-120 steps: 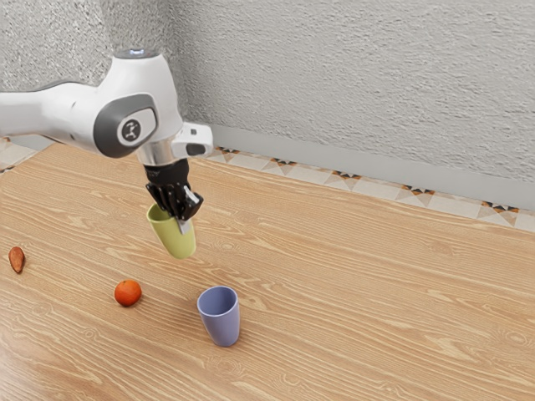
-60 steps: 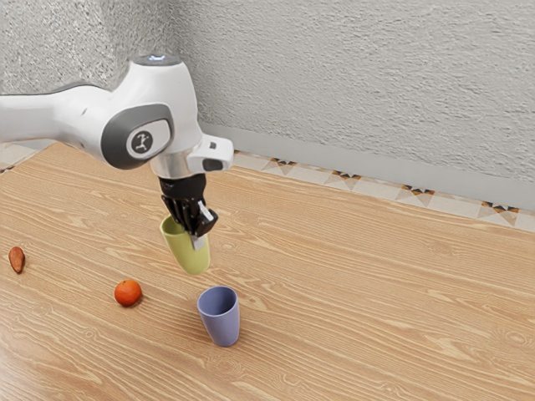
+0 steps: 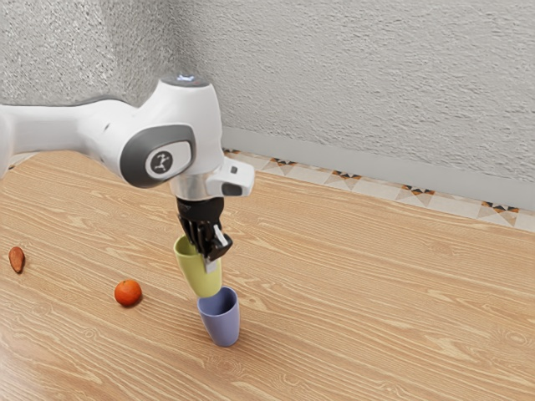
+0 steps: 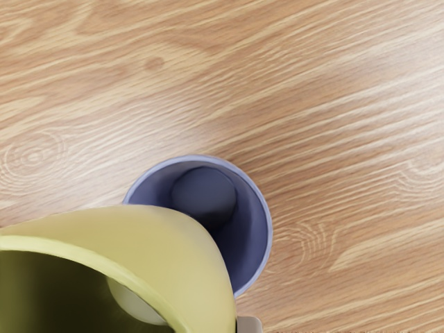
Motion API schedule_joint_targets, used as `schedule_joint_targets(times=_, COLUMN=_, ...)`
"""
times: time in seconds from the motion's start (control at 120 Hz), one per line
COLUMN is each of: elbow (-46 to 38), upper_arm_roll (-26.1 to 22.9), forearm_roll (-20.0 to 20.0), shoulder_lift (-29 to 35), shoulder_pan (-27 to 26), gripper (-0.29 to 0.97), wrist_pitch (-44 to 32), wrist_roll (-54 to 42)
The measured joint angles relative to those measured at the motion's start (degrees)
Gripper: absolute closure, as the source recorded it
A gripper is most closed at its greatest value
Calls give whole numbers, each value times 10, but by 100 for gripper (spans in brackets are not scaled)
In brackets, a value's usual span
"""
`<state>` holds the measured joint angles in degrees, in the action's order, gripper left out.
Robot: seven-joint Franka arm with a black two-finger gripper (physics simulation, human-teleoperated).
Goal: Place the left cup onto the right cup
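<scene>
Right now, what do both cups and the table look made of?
Green cup: likely plastic, matte, even colour with no sharp glare. Blue cup: same look, smooth thin wall. Table: wood or veneer, grain lines and rings show, faint sheen.

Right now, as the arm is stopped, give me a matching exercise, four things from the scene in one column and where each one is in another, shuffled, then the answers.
Things:
1. yellow-green cup
2. blue-purple cup
3. small orange ball
4. reddish-brown piece

Places:
A. standing upright on the table
B. held tilted in the pincer, over the other cup
C. lying at the very left edge of the exterior view
D. on the table, apart from both cups, toward the exterior view's left

Pairs: 1-B, 2-A, 3-D, 4-C
</scene>
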<state>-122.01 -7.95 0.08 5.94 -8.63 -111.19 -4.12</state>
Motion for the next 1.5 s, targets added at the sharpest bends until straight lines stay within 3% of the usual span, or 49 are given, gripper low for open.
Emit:
schedule_joint_targets(times=1.2, elbow=0, upper_arm_roll=-10, forearm_roll=-2, shoulder_lift=-42, shoulder_pan=0, gripper=78, wrist_pitch=-11, wrist_roll=5)
schedule_joint_targets(times=1.5, elbow=0, upper_arm_roll=-11, forearm_roll=-10, shoulder_lift=-46, shoulder_pan=0, gripper=27, wrist_pitch=-14, wrist_roll=3)
